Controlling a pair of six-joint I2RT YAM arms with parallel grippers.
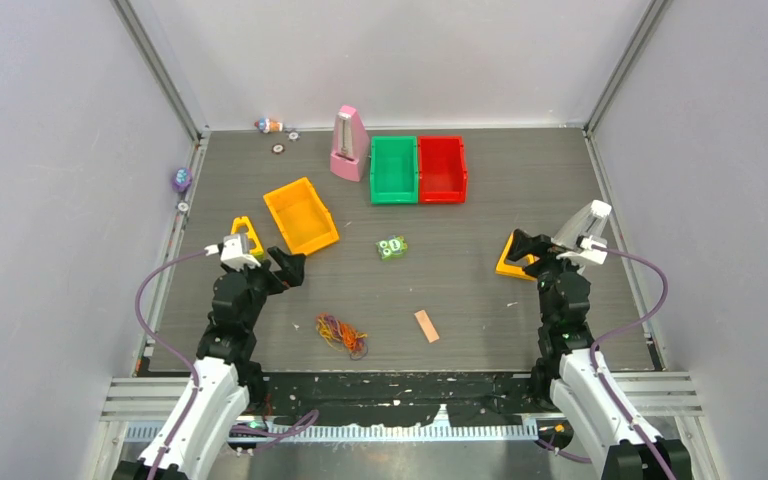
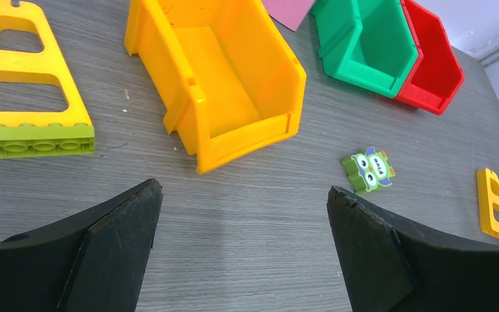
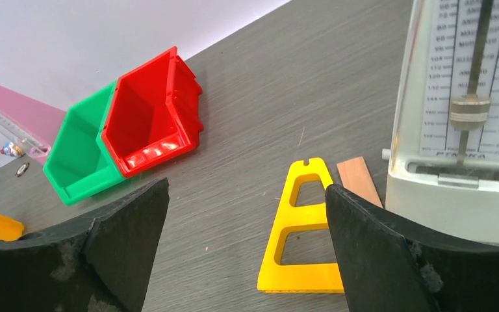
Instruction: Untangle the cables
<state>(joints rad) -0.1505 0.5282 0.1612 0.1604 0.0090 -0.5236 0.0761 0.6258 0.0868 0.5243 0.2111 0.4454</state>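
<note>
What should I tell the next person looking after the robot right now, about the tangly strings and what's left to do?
Left pincer: open, holding nothing, above the grey wood-grain table near the orange plastic bin.
Right pincer: open, holding nothing, by the flat yellow plastic triangle frame.
The thin orange, yellow-green and dark purple cables lie in one tangled heap at the table's near side, between the arms, closer to the left; neither pincer touches them.
Done: nothing visible.
Left: reach the heap and separate the strands.
</note>
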